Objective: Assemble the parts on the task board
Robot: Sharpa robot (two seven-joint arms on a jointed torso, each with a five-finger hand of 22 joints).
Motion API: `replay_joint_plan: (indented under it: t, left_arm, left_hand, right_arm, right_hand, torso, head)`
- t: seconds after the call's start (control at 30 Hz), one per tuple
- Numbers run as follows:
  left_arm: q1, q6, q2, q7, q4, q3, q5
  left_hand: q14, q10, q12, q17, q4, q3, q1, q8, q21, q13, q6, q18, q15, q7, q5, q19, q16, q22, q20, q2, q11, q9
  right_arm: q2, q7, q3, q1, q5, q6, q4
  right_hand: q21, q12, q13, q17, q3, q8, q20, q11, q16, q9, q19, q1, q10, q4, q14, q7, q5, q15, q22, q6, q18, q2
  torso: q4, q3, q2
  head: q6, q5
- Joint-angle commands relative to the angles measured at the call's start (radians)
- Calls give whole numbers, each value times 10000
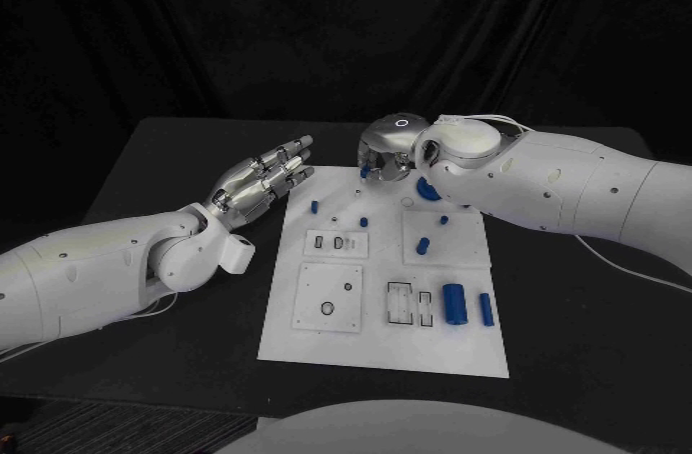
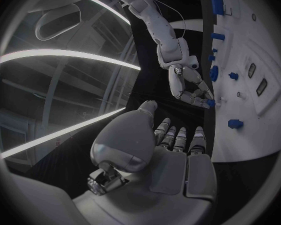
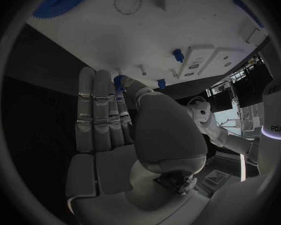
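Right hand (image 1: 384, 157) pinching blue part (image 3: 119, 81), task board (image 1: 378, 352) below

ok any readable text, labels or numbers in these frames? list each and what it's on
"sharpa" (partly cut off, reads roughly "arpa"): on the robot's white torso near the rim of the right wrist view.
Task board: no readable print; its recess outlines carry no labels.
Blue parts: no markings.
Left hand and right hand: no legible text.
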Motion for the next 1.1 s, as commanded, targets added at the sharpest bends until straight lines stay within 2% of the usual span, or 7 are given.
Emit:
replay_joint_plan:
  t: [0.03,0.6,0.7,0.97,1.1]
  left_arm:
    - [5,86,23,129,10,10,2]
    - [5,110,81,205,-34,10,2]
    - [5,119,90,207,-44,10,2]
    - [5,132,102,207,-51,10,2]
    - [5,140,103,200,-55,10,2]
  left_hand:
    - [14,-4,13,-9,5,40,-59,55,-34,10,40,113,26,49,46,7,-36,-16,80,17,28,14]
    - [14,-2,24,-9,15,50,-91,64,-34,12,54,115,78,24,46,7,-36,-16,112,26,16,14]
    - [14,-2,26,-9,15,56,-93,65,-34,12,56,115,92,22,47,7,-36,-16,119,30,14,15]
    - [14,-2,26,-9,15,62,-94,68,-34,12,63,115,103,22,48,7,-36,-16,124,33,15,15]
    - [14,-2,26,-9,15,62,-94,68,-34,12,63,115,103,22,48,7,-36,-16,124,33,15,15]
  right_arm:
    - [19,-147,6,-30,-22,116,-5]
    - [56,-179,6,-95,-22,297,-66]
    - [71,-213,6,-113,-22,339,-89]
    - [108,-301,6,-176,-22,418,-187]
    - [115,-324,6,-199,-22,430,-215]
  right_hand:
    - [-38,-37,-16,8,40,52,14,-7,-66,1268,-44,-19,-101,41,3,17,42,59,17,-19,86,-34]
    - [-86,-38,-13,9,77,-50,44,26,-115,1224,-96,-67,-224,99,-59,27,26,90,34,-101,85,-44]
    - [-115,-37,-13,13,108,-145,64,55,-140,1182,-125,-72,-342,112,-91,44,26,112,50,-198,87,-70]
    - [-217,-10,2,39,230,-662,151,178,-217,919,-215,-127,-719,191,-208,189,20,209,119,-897,87,-184]
    - [-257,-7,6,53,278,-753,186,226,-238,780,-241,-147,-892,221,-250,232,-8,245,151,-1234,88,-240]
  torso:
    - [-4,-6,0]
    - [-3,-7,1]
    - [-5,-1,1]
    - [-4,-3,0]
    - [-7,-2,0]
  head:
    - [-22,12]
    - [-55,2]
    - [-65,10]
    - [-90,13]
    - [-96,22]
